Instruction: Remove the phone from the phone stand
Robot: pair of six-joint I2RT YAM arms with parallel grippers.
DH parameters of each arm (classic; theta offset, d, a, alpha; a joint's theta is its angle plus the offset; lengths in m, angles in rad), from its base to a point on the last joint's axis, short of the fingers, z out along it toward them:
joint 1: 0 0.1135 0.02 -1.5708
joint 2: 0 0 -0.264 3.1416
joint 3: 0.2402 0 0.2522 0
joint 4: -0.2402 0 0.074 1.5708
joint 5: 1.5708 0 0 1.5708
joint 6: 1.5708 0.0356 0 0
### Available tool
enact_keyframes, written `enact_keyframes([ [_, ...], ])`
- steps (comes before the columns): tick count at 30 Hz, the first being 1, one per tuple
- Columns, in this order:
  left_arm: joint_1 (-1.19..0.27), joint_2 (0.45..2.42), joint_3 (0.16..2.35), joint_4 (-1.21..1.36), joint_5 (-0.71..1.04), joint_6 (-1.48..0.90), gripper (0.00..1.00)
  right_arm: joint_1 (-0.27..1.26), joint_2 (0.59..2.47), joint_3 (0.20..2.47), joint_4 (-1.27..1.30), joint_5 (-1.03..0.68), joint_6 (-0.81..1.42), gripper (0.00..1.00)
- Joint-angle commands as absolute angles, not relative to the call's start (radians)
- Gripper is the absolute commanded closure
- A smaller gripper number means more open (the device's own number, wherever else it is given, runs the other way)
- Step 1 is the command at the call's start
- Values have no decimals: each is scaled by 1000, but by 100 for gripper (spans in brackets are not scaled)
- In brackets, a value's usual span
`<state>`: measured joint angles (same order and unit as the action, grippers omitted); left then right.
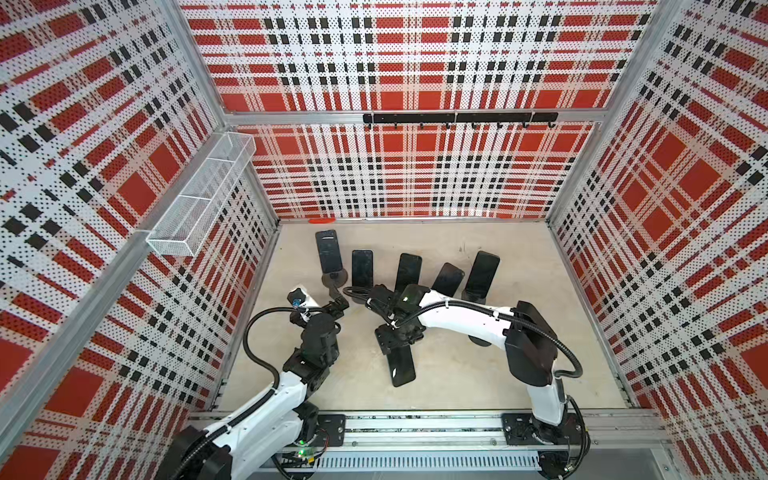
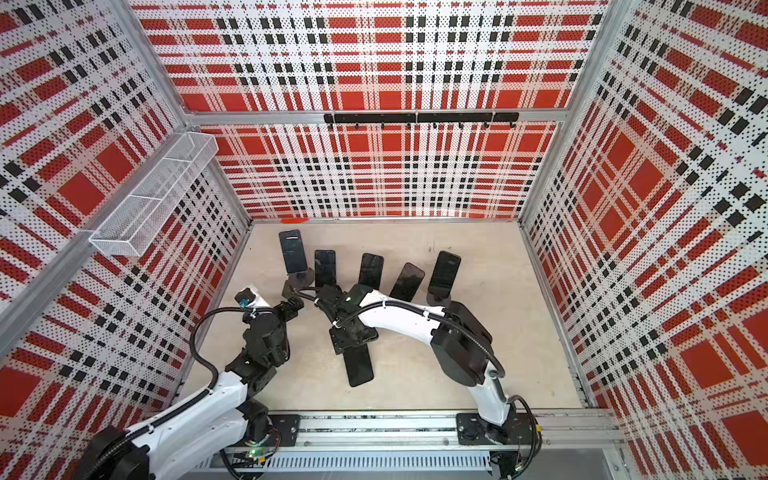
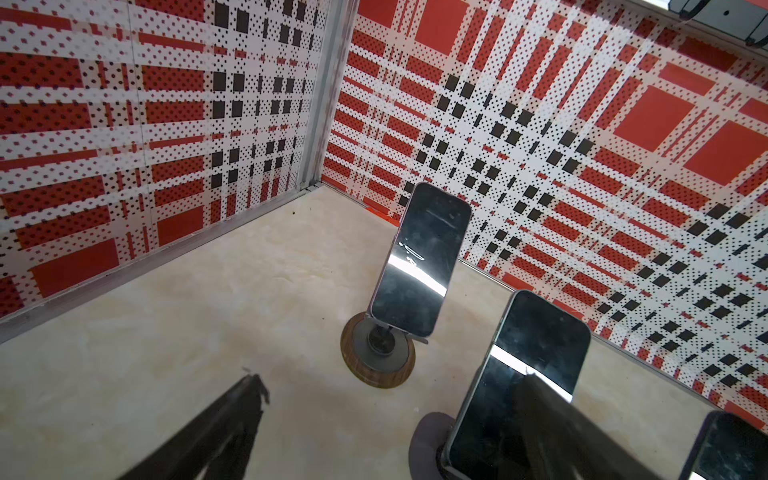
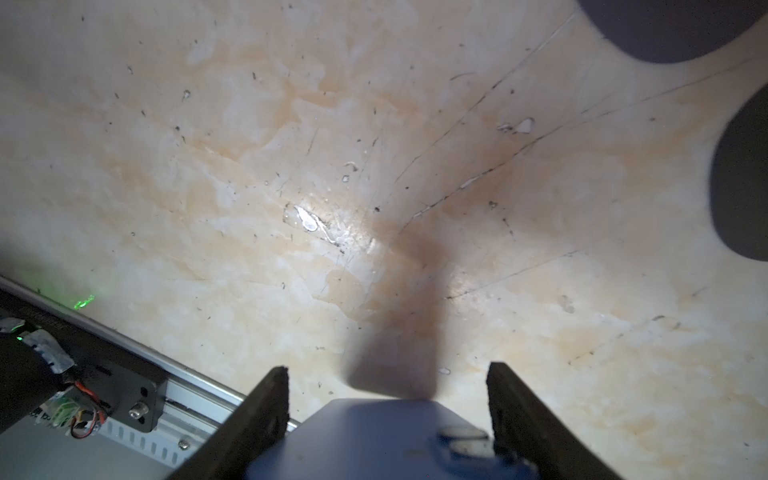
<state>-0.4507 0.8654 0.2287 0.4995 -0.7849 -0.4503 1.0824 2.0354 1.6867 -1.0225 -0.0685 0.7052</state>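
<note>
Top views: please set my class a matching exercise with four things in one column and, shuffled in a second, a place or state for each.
Things:
1. left gripper
2. right gripper
3. basket
4. hook rail

Places or states:
a. on the back wall
b. shut on a phone
c. on a side wall
d. open

Pairs: 1-d, 2-b, 3-c, 4-a.

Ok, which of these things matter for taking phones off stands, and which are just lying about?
Job: phone in the right gripper; five propped phones behind; open left gripper.
Just there: wire basket and hook rail, both on the walls.
</note>
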Motion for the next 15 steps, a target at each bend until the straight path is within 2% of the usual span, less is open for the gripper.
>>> enact_keyframes([
  [1,-419,849,206,495,-743,-486,2,1108,2078,1724,-1005,-106,731,32],
  [15,-384,857,181,521,-675,-513,2,1141,2188,1747,-1008,-95,834,31],
])
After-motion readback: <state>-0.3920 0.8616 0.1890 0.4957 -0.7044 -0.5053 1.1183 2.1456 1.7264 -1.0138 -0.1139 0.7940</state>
